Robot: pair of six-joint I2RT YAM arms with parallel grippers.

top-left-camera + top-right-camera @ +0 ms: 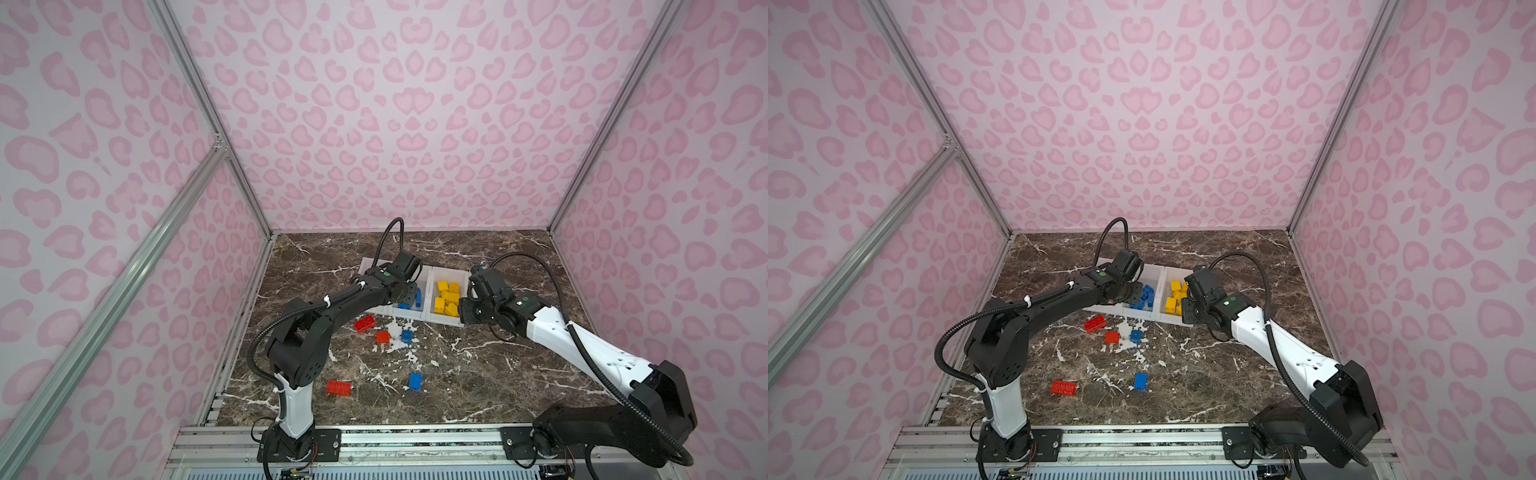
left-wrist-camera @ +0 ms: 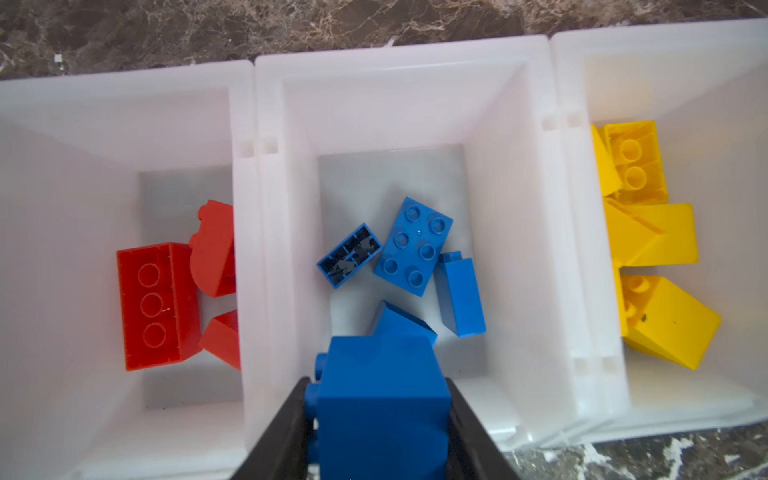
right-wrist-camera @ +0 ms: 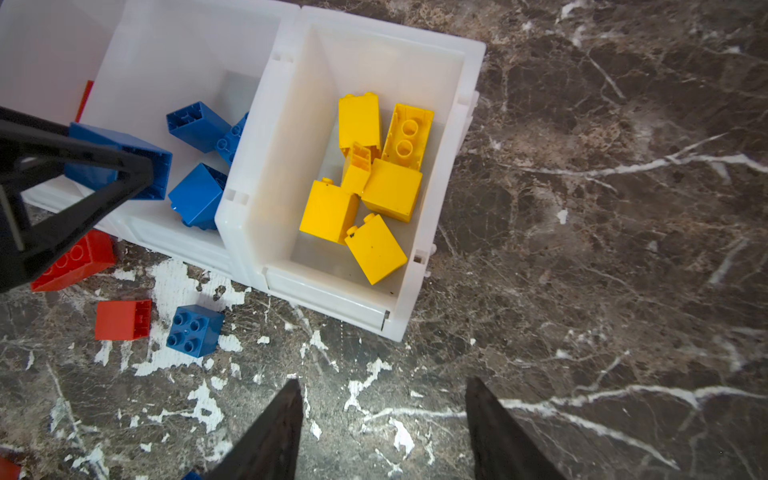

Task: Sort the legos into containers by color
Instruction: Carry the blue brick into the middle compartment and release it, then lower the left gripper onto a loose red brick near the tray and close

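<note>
Left claw: our left gripper (image 2: 377, 381) grips a held blue brick (image 2: 382, 415) above the middle bin (image 2: 395, 62)
Right claw: our right gripper (image 3: 383, 382) is open and empty above the marble table (image 3: 582, 249), near the yellow bin (image 3: 374, 41)
Bins: we see red bricks (image 2: 153, 303) in the left bin (image 2: 124, 83); blue bricks (image 2: 413, 245) in the middle; yellow bricks (image 3: 390, 189) in the third
Loose: red oblong brick (image 1: 365, 323), red square brick (image 1: 382, 337) and blue square brick (image 1: 407, 336) lie before the bins; second red oblong (image 1: 338, 387) and second blue brick (image 1: 415, 381) lie nearer our bases
</note>
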